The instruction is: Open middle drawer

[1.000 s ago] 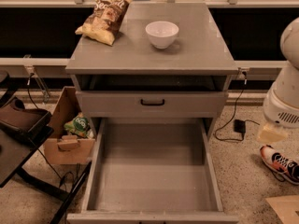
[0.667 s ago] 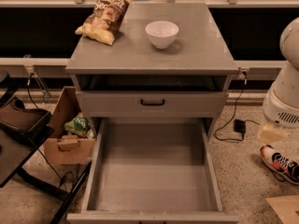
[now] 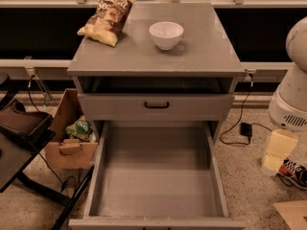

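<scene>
The middle drawer (image 3: 156, 176) stands pulled far out of the cabinet. Its grey box is empty and its front lies along the bottom edge of the camera view, so I judge the task all but done. The top drawer (image 3: 156, 107) above it is shut.

The gripper is in frame at the right, clear of the handle, but I cannot tell whether it is parted or closed. All I see of the robot is a white rounded part (image 3: 293, 80) and the gripper's pale end at the right edge.

If the gripper held the handle and I backed away, I would drag the drawer onto its stops. That could jerk the whole cabinet, and the bowl (image 3: 166, 34) and chip bag (image 3: 106, 20) on the top surface could slide or tip. If I move the gripper carelessly, it could knock the drawer front.

The black stand leg (image 3: 72, 205) runs up to the drawer's left front corner, and I cannot tell whether they touch. Any sideways push there could jam the drawer.

The cable (image 3: 238, 123) and shoe (image 3: 293, 171) lie on the floor to the right, where the base could run over them.
</scene>
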